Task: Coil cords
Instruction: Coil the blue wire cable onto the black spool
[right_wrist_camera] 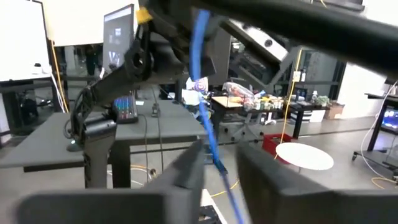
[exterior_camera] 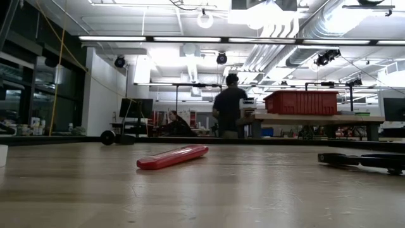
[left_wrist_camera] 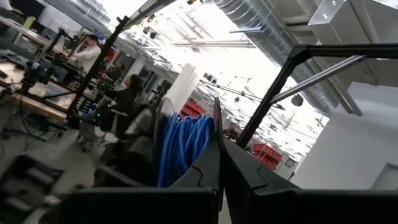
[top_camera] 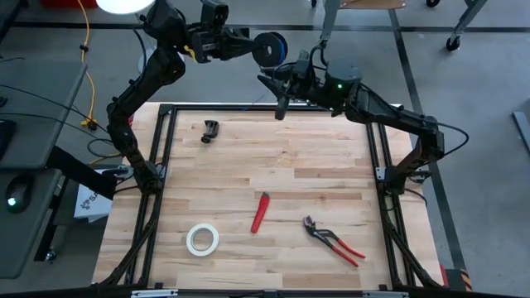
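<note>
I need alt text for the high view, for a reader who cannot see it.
Above the far edge of a wooden table, the left tool holds a black spool of blue wire and the right tool hangs beside it. On the table lie a white tape roll, a red utility knife, red-handled pliers and a small black clamp.

Bright ceiling strip lights (exterior_camera: 183, 39) flood the room and glare white in the left wrist view, the table (top_camera: 273, 165) is evenly lit with soft shadows, and the right wrist view blurs its own near dark fingers.
</note>
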You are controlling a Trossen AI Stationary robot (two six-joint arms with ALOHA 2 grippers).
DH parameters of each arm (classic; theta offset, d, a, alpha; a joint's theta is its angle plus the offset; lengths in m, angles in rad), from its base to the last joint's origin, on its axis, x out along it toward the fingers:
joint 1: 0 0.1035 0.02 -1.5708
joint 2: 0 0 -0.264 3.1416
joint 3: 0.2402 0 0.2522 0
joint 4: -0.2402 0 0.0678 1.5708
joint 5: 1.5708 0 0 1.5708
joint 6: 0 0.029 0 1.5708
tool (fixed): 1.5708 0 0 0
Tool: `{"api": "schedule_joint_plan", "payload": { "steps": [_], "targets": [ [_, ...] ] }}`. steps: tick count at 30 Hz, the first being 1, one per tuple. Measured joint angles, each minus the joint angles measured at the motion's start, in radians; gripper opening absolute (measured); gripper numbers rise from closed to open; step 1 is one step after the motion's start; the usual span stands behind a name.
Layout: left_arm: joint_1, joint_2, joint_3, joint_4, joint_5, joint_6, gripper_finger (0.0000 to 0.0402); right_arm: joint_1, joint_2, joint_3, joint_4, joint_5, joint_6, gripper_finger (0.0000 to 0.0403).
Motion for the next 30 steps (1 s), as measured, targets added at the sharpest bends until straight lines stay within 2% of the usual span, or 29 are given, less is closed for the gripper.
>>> {"api": "schedule_joint_plan", "payload": {
  "steps": [2, 3, 6, 22, 30],
  "targets": [
    [0.009, 0.0, 0.0, 0.001, 0.0, -0.001, 0.0, 0.007, -0.012, 0.0, -0.015, 0.012, -0.003, 0.0028],
    [0.013, 0.0, 0.0, 0.001, 0.0, -0.001, 0.0, 0.01, -0.018, 0.0, -0.021, 0.018, -0.011, 0.0015],
    [0.031, 0.0, 0.0, 0.001, 0.001, 0.004, 0.0, 0.02, -0.036, 0.0, -0.034, 0.036, -0.012, 0.0006],
    [0.141, -0.002, 0.0, -0.016, -0.018, 0.068, 0.0, 0.028, -0.095, 0.001, -0.146, 0.028, 0.015, 0.0001],
    [0.196, -0.021, -0.001, -0.249, 0.065, 0.099, 0.0, 0.021, -0.148, 0.001, -0.227, 0.02, -0.002, 0.0]
  ]
}}
